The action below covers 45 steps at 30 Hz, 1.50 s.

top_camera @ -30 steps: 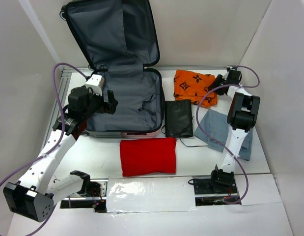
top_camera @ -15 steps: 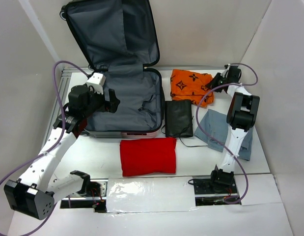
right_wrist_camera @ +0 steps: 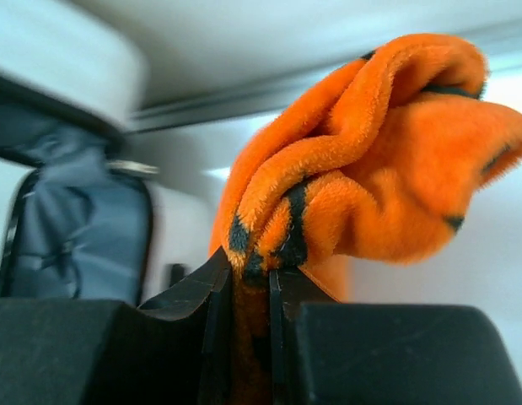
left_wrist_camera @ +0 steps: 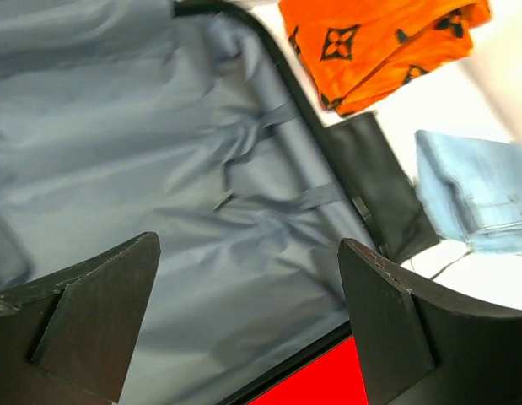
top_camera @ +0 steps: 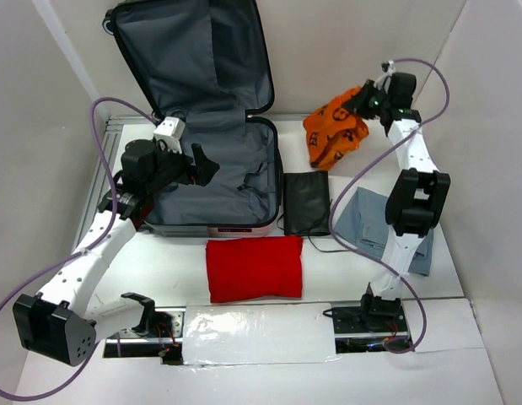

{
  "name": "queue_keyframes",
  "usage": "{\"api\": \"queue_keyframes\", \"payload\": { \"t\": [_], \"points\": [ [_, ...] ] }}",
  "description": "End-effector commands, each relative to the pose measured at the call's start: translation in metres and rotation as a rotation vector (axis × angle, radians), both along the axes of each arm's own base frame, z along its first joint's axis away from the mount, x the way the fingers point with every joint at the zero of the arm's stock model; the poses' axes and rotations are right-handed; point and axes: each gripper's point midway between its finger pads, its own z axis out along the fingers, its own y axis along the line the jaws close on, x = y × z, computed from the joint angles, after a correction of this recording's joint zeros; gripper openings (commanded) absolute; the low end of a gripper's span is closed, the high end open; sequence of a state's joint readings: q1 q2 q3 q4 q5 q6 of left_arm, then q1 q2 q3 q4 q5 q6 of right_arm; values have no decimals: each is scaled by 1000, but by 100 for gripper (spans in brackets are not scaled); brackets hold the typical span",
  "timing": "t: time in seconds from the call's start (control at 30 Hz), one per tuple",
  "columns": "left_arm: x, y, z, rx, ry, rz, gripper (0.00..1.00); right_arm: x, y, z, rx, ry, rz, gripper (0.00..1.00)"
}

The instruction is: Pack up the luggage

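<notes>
From above, the luggage (top_camera: 244,181) lies open, its lid propped against the back wall. The left gripper (top_camera: 199,164) hovers over its grey lining. Right of the luggage, the right gripper (top_camera: 359,103) pinches an orange cloth (top_camera: 335,139) (black motifs on it).

Left wrist: fingers wide apart above the lining.

Right wrist: fingers clamped on the orange fleece, the luggage off to its left.
</notes>
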<state>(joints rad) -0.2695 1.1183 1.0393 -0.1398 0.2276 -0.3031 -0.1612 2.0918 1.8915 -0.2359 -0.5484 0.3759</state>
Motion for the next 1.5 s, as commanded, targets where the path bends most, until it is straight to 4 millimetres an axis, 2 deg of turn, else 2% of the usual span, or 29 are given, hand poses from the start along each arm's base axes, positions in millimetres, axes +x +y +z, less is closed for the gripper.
{"api": "queue_keyframes", "payload": {
  "t": [0.0, 0.1, 0.17, 0.2, 0.23, 0.33, 0.4, 0.43, 0.47, 0.5, 0.53, 0.57, 0.6, 0.63, 0.67, 0.7, 0.73, 0.77, 0.83, 0.87, 0.93, 0.97, 1.03, 1.07, 1.1, 1.17, 1.37, 1.43, 1.47],
  "points": [
    [8, -18, 28, -127, -73, -57, 100, -25, 47, 144, -54, -298, 71, 0],
    [12, -27, 37, -167, -102, -82, 100, -43, 69, 192, -55, -381, 82, 0],
    [16, -34, 48, -205, -140, -91, 100, -51, 88, 211, -36, -414, 120, 0],
    [15, -36, 50, -225, -148, -103, 100, -61, 97, 230, -33, -457, 144, 0],
    [20, -41, 48, -265, -127, -107, 100, -73, 117, 242, -23, -483, 192, 0],
    [29, -46, 52, -326, -150, -107, 100, -93, 150, 267, -7, -544, 272, 0],
    [39, -43, 59, -327, -164, -76, 100, -112, 182, 287, 22, -588, 343, 0],
    [45, -31, 55, -315, -139, -18, 100, -114, 191, 287, 28, -584, 363, 0],
    [49, -23, 55, -298, -135, 17, 100, -120, 215, 284, 53, -574, 414, 0],
    [50, -12, 68, -299, -153, 55, 100, -124, 227, 285, 74, -567, 436, 0],
    [54, 4, 70, -290, -152, 129, 100, -128, 240, 285, 88, -561, 459, 0],
    [55, 24, 61, -282, -108, 200, 100, -132, 265, 277, 113, -543, 493, 0],
    [54, 37, 66, -279, -115, 238, 100, -131, 276, 275, 125, -541, 496, 0],
    [47, 50, 72, -277, -126, 279, 100, -133, 288, 273, 130, -539, 511, 0],
    [48, 72, 77, -265, -133, 377, 100, -126, 304, 259, 140, -514, 520, 0],
    [42, 81, 75, -235, -103, 421, 100, -130, 325, 253, 146, -500, 536, 0],
    [38, 88, 78, -217, -102, 458, 100, -133, 335, 262, 155, -526, 546, 0],
    [32, 104, 83, -206, -110, 532, 100, -124, 352, 240, 167, -470, 553, 0],
    [19, 126, 79, -171, -73, 631, 100, -128, 379, 235, 190, -467, 560, 0],
    [8, 133, 87, -189, -87, 659, 100, -122, 392, 220, 208, -435, 557, 0],
    [-4, 136, 94, -194, -106, 668, 100, -124, 413, 218, 246, -445, 547, 0],
    [-9, 143, 92, -188, -106, 700, 100, -118, 422, 206, 276, -406, 530, 0],
    [-21, 147, 98, -187, -133, 711, 100, -115, 436, 202, 323, -397, 502, 0],
    [-24, 150, 97, -185, -137, 725, 100, -109, 442, 188, 357, -354, 496, 0],
    [-27, 151, 100, -176, -148, 722, 100, -108, 448, 189, 388, -368, 487, 0],
    [-30, 155, 103, -167, -164, 737, 100, -104, 457, 177, 443, -325, 466, 0],
    [-33, 154, 99, -151, -157, 736, 100, -92, 463, 168, 520, -285, 365, 0],
    [-31, 154, 91, -146, -145, 737, 100, -104, 471, 174, 524, -302, 353, 0],
    [-30, 152, 93, -152, -154, 727, 100, -97, 467, 167, 518, -300, 304, 0]
  ]
}}
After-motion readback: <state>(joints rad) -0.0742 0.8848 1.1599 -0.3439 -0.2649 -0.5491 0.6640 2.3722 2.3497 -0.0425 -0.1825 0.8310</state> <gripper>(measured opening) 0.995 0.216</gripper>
